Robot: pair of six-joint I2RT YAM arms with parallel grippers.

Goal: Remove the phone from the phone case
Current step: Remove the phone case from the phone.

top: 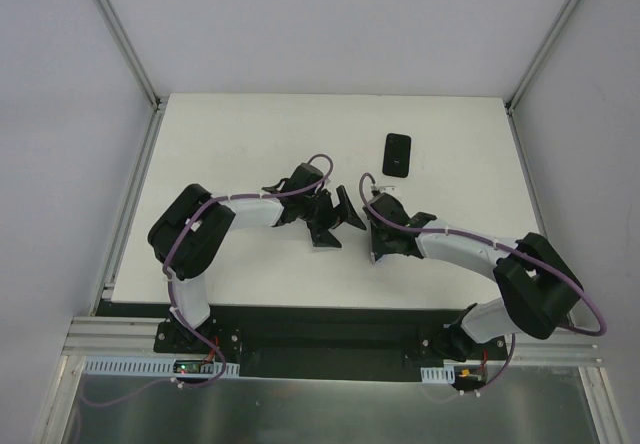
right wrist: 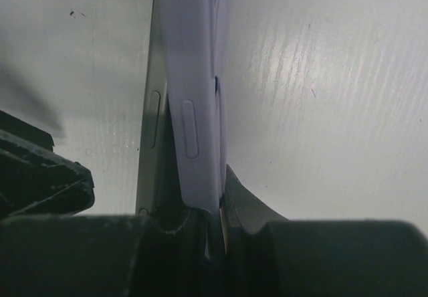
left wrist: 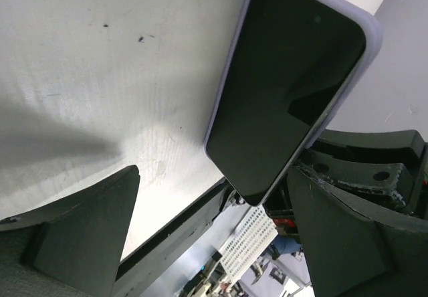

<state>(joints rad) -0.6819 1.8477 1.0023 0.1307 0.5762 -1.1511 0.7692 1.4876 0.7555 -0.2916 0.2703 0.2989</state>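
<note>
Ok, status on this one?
Left gripper open at phone. Right gripper shut on phone case, phone not yet out. Dark handset on table behind, clear of both.

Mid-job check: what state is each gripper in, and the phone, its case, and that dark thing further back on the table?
left gripper: open, touching nothing.
right gripper: shut on one end of the phone case.
phone case: lavender, held up, phone inside.
phone: screen dark; one long edge looks partly out of the case.
black device: flat on the table, apart from both grippers.
</note>
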